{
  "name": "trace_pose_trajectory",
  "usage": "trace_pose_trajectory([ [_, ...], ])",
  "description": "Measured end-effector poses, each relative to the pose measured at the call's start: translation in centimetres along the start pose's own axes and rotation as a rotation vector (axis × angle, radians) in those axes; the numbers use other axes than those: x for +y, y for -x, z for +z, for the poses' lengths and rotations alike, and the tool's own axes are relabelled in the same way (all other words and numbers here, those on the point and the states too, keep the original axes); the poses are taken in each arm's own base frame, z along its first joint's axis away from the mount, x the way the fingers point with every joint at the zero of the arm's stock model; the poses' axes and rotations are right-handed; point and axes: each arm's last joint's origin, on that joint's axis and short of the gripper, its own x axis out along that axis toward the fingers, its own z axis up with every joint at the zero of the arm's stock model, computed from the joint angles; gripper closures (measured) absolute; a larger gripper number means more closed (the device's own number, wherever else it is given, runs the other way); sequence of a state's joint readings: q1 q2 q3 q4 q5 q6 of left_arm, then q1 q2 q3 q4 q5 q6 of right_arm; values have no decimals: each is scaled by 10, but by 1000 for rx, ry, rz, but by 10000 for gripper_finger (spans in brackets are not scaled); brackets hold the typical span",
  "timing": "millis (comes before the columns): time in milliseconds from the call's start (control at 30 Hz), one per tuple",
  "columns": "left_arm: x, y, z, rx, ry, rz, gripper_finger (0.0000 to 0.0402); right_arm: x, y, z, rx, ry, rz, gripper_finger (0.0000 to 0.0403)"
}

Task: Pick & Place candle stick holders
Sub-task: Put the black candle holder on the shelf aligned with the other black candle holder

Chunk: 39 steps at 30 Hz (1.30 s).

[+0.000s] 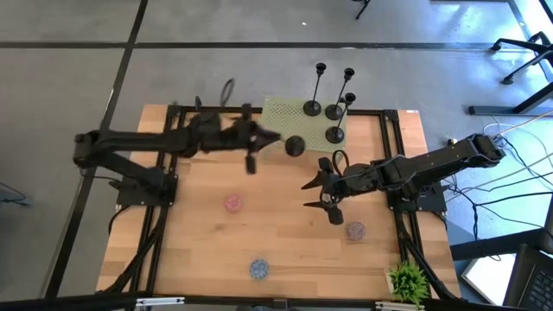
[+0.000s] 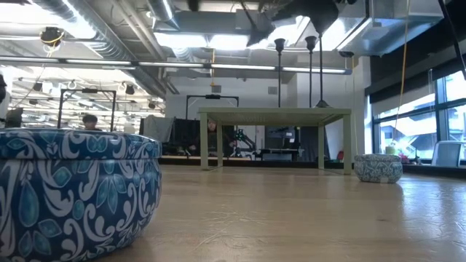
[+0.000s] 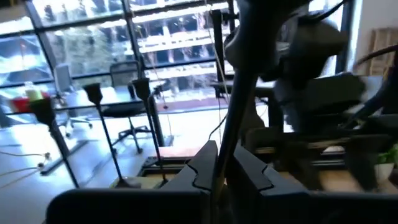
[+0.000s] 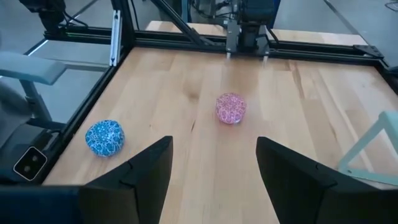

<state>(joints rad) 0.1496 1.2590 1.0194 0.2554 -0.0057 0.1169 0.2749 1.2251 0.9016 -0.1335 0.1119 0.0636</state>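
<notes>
Three black candle stick holders [image 1: 312, 108] [image 1: 335, 111] [image 1: 334, 134] stand upright on their round bases on a low green stand [image 1: 281, 112] at the table's far side. They also show in the low view [image 2: 279, 73]. My left gripper [image 1: 275, 138] [image 3: 219, 180] is at the stand's near-left corner, shut on a fourth holder [image 1: 295, 146]. My right gripper [image 1: 307, 194] [image 4: 214, 162] is open and empty above the middle of the table, pointing toward the left edge. My left gripper pinches the holder's thin stem [image 3: 231, 124] between its two fingers. The fingers come level from the table's left and lie across the stem. The holder stands upright in the hold, its round base [image 1: 295, 146] by the green stand's near-left corner. Whether the base rests there I cannot tell.
Three small patterned bowls sit on the wooden table: a pink one [image 1: 233, 203] [image 4: 231, 107], a blue one [image 1: 259, 269] [image 4: 104, 137] near the front edge, and a grey-blue one [image 1: 355, 230]. A green plant [image 1: 408, 281] stands at the front right corner. A black frame runs along the table's sides.
</notes>
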Motion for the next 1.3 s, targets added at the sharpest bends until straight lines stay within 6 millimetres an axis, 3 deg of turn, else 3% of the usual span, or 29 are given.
trace_pose_trajectory([
  [233, 56, -63, -17, 99, 76, 17, 385, 0, 1, -9, 91, -47, -7, 167],
  [467, 94, -103, -42, 153, 120, -52, 385, -3, 16, -16, 184, -110, -41, 167],
  [700, 121, -110, -64, 237, 188, -3, 384, -7, 49, -17, 269, -231, -74, 167],
  [833, 127, -109, -67, 249, 201, 6, 381, -8, 49, -19, 270, -228, -108, 167],
  [1300, 111, -113, -66, 262, 85, -53, 378, -8, 46, -17, 246, -227, -103, 167],
])
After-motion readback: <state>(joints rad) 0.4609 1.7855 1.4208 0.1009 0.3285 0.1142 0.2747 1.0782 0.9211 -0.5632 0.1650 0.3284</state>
